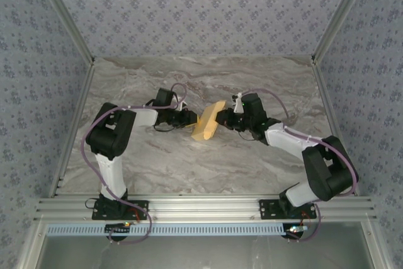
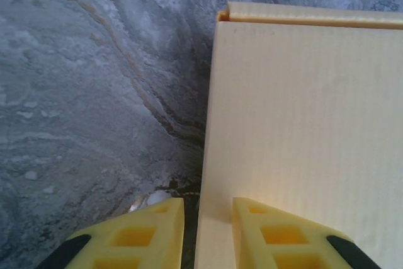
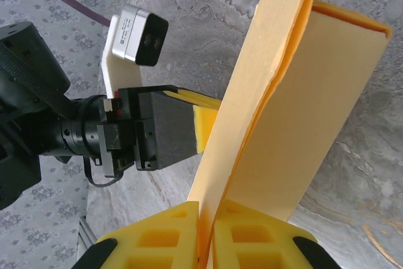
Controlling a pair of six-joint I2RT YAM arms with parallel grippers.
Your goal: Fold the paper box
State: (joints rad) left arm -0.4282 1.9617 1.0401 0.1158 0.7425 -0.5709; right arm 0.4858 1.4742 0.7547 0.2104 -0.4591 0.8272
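The paper box (image 1: 208, 127) is yellow-orange cardboard, partly folded and held up off the marble between both arms. My right gripper (image 1: 222, 120) comes at it from the right. In the right wrist view this gripper (image 3: 206, 205) is shut on two layers of the paper box (image 3: 315, 105), which rise away from its fingers. My left gripper (image 1: 194, 120) meets the box from the left. In the left wrist view its jaws (image 2: 208, 203) stand slightly apart. The edge of a flat panel (image 2: 302, 111) runs into the gap, with a dark slit beside the left finger (image 2: 148, 231).
The marble table (image 1: 189, 168) spreads on all sides of the box. An aluminium rail (image 1: 201, 209) runs along the near edge where both bases are bolted. Patterned walls enclose the back and sides. The left arm's white camera (image 3: 135, 33) hangs close to the box.
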